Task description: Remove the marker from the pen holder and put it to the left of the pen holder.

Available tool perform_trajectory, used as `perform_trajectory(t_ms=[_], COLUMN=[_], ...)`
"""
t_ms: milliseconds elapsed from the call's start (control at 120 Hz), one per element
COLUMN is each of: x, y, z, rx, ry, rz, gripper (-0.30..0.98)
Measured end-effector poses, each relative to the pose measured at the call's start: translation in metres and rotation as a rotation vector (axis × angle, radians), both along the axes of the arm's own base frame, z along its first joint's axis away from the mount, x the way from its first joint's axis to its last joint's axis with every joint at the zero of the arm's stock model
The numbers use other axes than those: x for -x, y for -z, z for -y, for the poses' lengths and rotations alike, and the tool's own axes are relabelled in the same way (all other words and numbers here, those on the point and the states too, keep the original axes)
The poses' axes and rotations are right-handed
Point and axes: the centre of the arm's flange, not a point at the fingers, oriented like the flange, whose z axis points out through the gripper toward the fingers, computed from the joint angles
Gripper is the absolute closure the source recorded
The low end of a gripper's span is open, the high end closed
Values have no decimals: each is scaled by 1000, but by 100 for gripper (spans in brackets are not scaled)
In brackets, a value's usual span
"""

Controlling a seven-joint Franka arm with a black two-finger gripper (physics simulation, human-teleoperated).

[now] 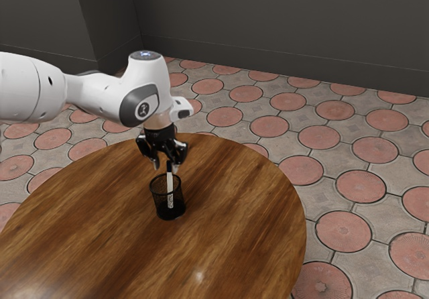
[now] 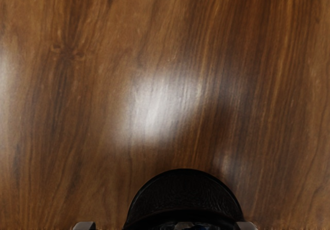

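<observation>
Left of centre in the exterior view, the tool hangs spread open over the pen holder on the worktop, presumably to straddle the marker, which leans nearly upright inside, its end conveniently above the rim.

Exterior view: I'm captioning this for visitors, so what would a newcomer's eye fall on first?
Most likely the white arm, reaching in from the exterior view's left, its black gripper open at the top of the white marker. The marker stands in the dark mesh pen holder on the round, glossy wooden table. Beyond it, round pink floor tiles probably come next.
</observation>
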Motion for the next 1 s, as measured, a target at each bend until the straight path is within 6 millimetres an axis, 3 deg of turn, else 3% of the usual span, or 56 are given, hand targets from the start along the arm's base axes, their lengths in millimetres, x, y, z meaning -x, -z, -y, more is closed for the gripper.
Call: perform_trajectory(t_ms=[167,325,508,625,708,742,817,933,1000], x=[1,8,23,29,34,37,38,49,38], y=[-2,-14,-93,-162,-179,-178,-150,-95,-69], z=[0,-1,-2,-14,-28,-36,-60,-141,-153], rx=[1,3,-1,-41,-79,-92,-119,-120,-111], ry=[4,6,7,-2,-23,-35,-81,-228,-248], rz=[0,10,103,164,134,104,-18,-220,-308], gripper=[61,71,76,77,78,78,78,78,78])
